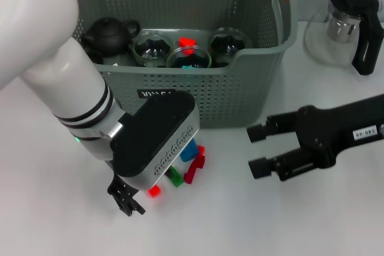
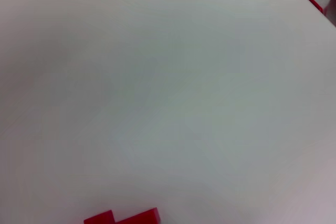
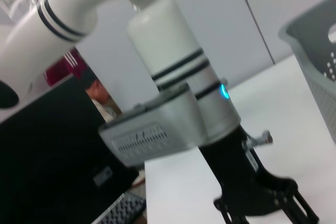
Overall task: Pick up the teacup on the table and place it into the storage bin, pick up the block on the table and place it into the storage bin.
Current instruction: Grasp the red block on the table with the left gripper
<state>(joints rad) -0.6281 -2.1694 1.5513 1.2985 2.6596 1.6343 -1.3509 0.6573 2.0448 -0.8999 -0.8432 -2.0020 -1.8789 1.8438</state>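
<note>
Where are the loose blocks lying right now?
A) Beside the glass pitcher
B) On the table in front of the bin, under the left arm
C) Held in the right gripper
B: the head view shows the blocks on the table just in front of the bin, partly hidden by the left gripper; the right gripper is open and empty.

You are looking at what appears to be a robotics lab or office: a plain white table (image 1: 48, 220), pale wall panels (image 3: 220, 19), a seated person (image 3: 102, 100) in the background, and a keyboard (image 3: 123, 211) on a dark desk.
</note>
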